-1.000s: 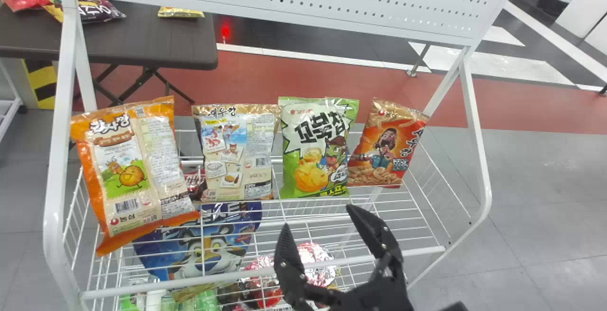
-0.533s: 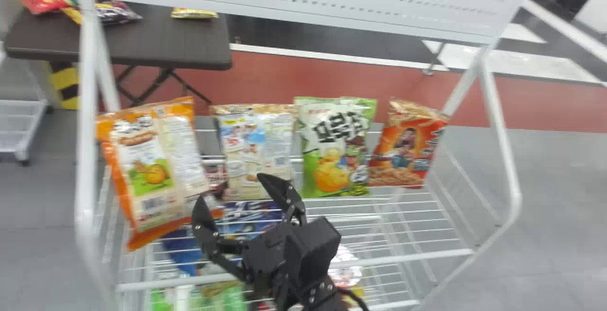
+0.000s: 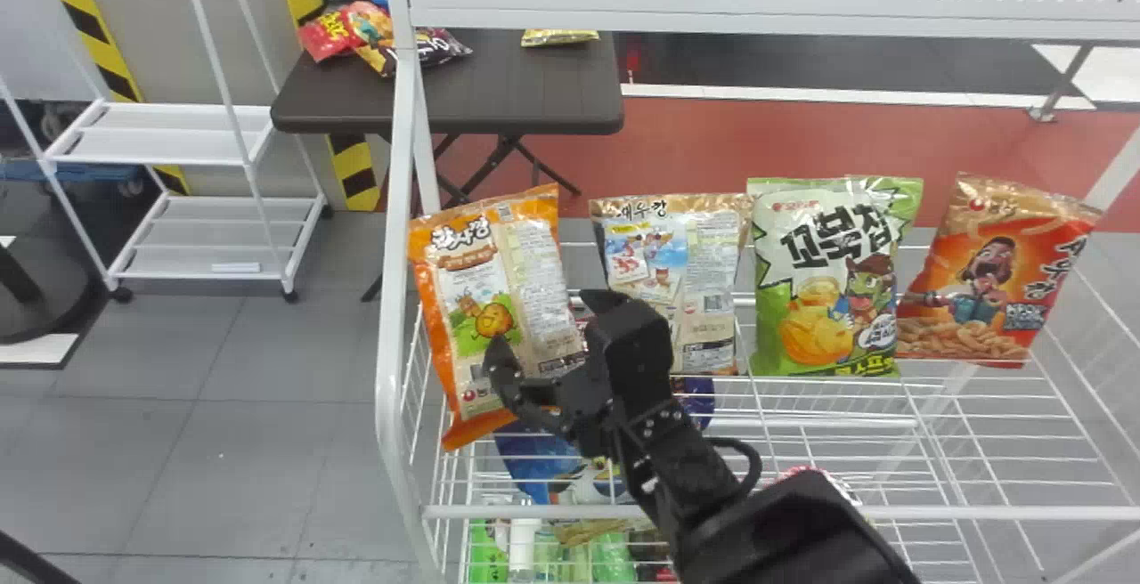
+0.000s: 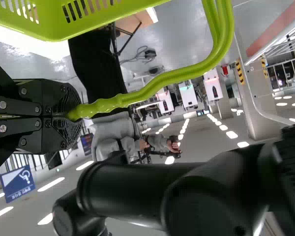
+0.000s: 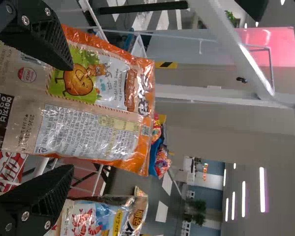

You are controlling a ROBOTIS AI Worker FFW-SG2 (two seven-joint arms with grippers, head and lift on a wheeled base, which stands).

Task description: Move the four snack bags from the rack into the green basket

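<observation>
You are seeing the orange bag [image 3: 463, 290] partly hidden by the right gripper [image 3: 545, 320]; an edge is cropping the basket [image 4: 64, 32].

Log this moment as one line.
right gripper: open at orange-edged bag | left gripper: shut on green basket handle | other three bags: on rack

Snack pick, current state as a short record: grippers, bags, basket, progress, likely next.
right gripper: open, at orange-edged bag
left gripper: shut on basket handle
rack, head view left to right: orange-edged bag, beige bag, green bag, red bag
green basket: held by its handle
progress: all four bags on rack
next: probably grasp orange-edged bag
</observation>
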